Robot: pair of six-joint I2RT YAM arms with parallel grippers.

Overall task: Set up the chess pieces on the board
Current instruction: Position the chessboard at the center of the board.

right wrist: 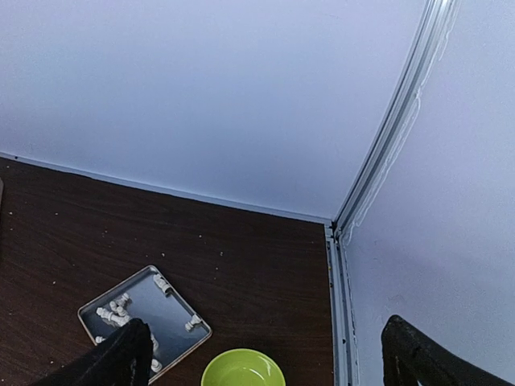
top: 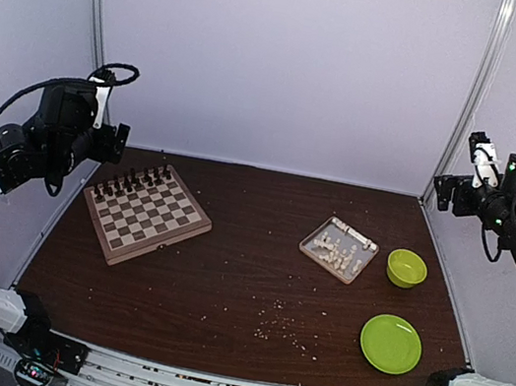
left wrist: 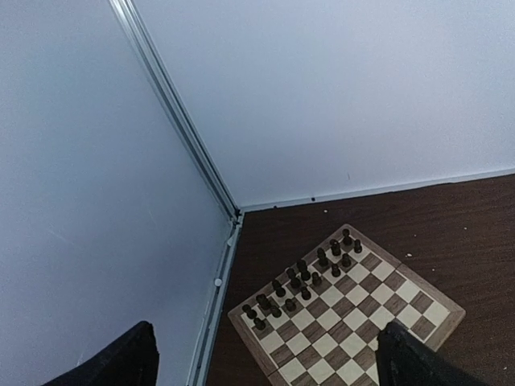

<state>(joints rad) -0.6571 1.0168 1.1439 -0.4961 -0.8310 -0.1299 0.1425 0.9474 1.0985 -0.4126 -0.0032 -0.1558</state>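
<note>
The board [top: 155, 222] lies at the table's back left, turned at an angle. Small dark pieces [top: 130, 182] fill its far two rows; the rest of its squares are bare. The cream-white chess pieces [top: 336, 249] lie jumbled in a metal tray [top: 306, 248] right of centre. My left gripper [top: 112, 142] hangs high over the back left, open and holding nothing. In the left wrist view the board [left wrist: 354, 338] shows below between the left gripper's [left wrist: 269, 354] fingers. My right gripper [top: 443, 191] is raised at the back right, open. The right wrist view shows the tray [right wrist: 173, 310] with white pieces [right wrist: 115, 312].
A green bowl [top: 407, 268] stands just right of the tray, and also shows in the right wrist view [right wrist: 243, 370]. A green plate [top: 390, 343] lies nearer the front right. Pale crumbs [top: 289, 329] are scattered over the middle front. White walls enclose the back and sides.
</note>
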